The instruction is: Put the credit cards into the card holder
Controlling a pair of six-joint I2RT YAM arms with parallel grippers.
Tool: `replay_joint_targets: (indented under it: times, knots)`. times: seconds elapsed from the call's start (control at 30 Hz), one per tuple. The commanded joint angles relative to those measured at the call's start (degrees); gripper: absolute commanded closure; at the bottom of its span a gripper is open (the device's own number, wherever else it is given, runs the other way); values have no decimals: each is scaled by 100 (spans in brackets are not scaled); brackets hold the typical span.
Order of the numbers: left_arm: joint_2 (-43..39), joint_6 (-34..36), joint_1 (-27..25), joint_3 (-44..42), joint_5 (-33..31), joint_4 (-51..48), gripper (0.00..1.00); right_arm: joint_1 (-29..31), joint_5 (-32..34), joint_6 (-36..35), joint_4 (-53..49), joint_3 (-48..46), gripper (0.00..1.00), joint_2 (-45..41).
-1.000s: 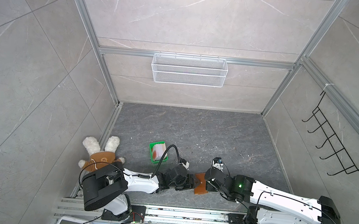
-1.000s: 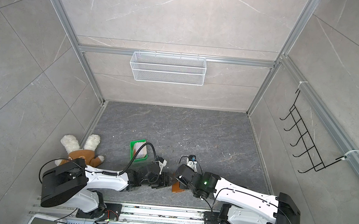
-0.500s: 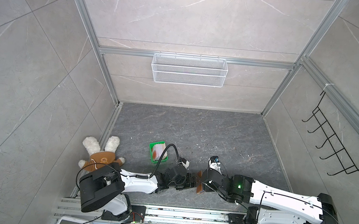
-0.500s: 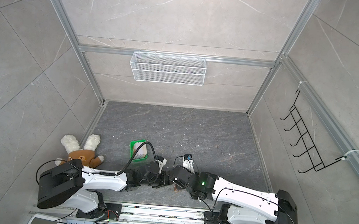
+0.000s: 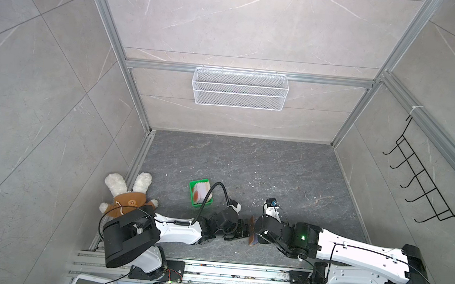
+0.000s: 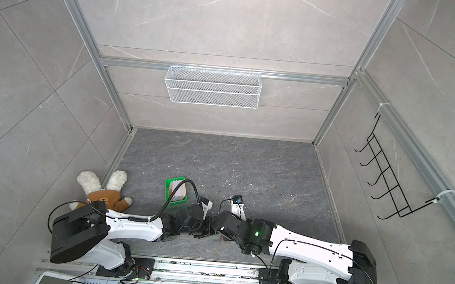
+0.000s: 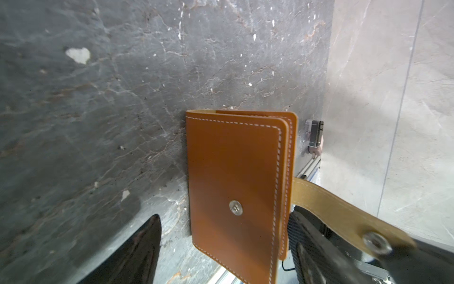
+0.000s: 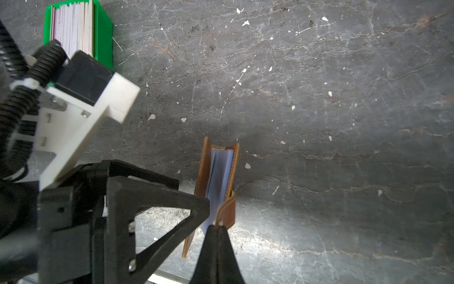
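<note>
At about 9 o'clock on the worktop lies a soft toy, well apart from my work; I think it makes no danger.

The cards stand as a tight stack in the green tray, at about 11 o'clock from my left jaws. None of them is in the card holder yet. The black cable of my left arm crosses over the tray in both top views. If I reach there carelessly, the cable can drag the tray, or I can pinch several cards at once.

My left jaws are wide, one finger on each side of the card holder, with a gap on at least one side, so they hold nothing. The holder stands on its edge near 6 o'clock of the worktop, with its covers only a little apart and the bluish sleeves between them.

My right jaws are closed on the strap of the holder, nothing more. This is the weak point, I believe. The strap is soft, so the holder can swing, twist or tip over. If my left jaws close on both covers, they press the holder shut instead of opening it. The two sets of jaws are also very near and could knock each other.
</note>
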Motion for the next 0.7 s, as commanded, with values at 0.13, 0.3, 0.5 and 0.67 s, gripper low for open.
replay_joint_targets:
  times: [0.13,0.3,0.5,0.67]
  knots:
    - [-56,39,2,66,-42,-65,24,46,240,199,-146,-149,100,-93]
    - [-321,51,89,-97,-144,-301,29,46,318,366,-151,-338,100,-89]
    - [-576,169,220,-169,-164,-847,34,46,414,536,-332,-331,95,154]
    - [-620,127,238,-287,-137,-858,38,38,368,562,-221,-397,84,241]
